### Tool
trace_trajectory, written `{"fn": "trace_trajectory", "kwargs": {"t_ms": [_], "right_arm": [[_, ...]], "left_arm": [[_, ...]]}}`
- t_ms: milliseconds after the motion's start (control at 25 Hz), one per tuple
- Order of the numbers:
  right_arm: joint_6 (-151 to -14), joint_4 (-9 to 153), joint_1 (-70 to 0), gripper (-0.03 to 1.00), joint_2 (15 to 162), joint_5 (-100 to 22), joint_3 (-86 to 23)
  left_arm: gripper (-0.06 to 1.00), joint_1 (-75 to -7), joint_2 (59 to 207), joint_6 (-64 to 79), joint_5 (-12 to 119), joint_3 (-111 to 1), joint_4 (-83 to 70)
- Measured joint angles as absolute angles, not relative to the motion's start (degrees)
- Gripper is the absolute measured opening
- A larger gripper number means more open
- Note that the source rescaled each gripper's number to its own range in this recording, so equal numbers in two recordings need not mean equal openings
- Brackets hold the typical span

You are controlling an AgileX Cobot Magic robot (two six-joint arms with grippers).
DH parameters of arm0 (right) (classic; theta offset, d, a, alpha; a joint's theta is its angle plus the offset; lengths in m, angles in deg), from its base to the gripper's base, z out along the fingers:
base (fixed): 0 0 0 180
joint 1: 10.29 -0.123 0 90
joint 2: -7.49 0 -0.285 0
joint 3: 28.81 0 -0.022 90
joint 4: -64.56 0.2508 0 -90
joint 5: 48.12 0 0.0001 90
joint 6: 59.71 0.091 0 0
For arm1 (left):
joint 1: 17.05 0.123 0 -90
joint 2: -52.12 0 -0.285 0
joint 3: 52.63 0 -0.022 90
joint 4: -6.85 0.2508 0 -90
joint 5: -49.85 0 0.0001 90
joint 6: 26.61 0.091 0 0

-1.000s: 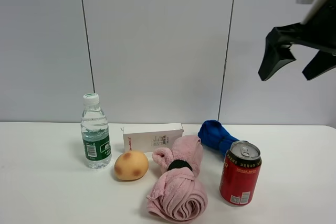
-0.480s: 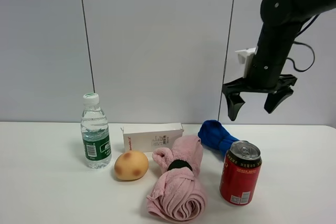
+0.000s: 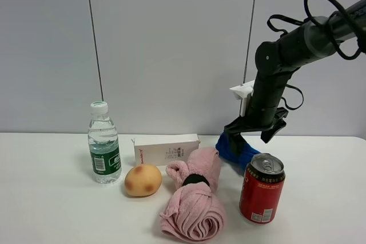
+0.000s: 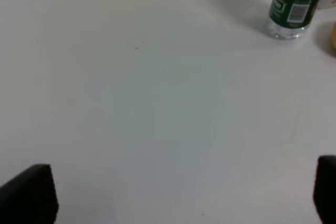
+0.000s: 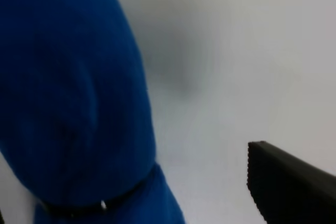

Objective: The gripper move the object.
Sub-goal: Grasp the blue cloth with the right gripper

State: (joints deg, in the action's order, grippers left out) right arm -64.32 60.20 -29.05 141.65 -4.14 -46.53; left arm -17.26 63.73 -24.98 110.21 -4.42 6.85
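Note:
A blue rolled cloth (image 3: 230, 146) lies on the white table (image 3: 46, 210) behind the red can (image 3: 262, 188). It fills about the left half of the right wrist view (image 5: 68, 93). My right gripper (image 3: 249, 134) is open and has come down over the cloth's far end, one finger on each side. One dark fingertip (image 5: 289, 187) shows beside the cloth, not touching it. My left gripper (image 4: 178, 198) is open and empty over bare table; it does not show in the exterior view.
A water bottle (image 3: 103, 144) stands at the left and also shows in the left wrist view (image 4: 294, 3). A white box (image 3: 166, 148), a yellow round bun (image 3: 143, 179) and a pink rolled towel (image 3: 194, 201) lie mid-table, close to the blue cloth.
My right arm has dropped from high at the upper right down and leftward onto the blue cloth. The objects on the table have not moved.

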Motion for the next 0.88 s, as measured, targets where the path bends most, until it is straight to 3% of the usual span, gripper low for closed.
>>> {"fn": "trace_trajectory", "kwargs": {"t_ms": [760,880], "right_arm": [[-65.44,59.82,-29.48,0.95,145.7,-9.19,-46.71],[-65.44,59.82,-29.48,0.87,146.41,-9.33,-46.71]], "left_arm": [[1.0,-17.26,63.73,-24.98,110.21,-4.42,6.85],[1.0,-17.26,63.73,-24.98,110.21,-4.42,6.85]]}}
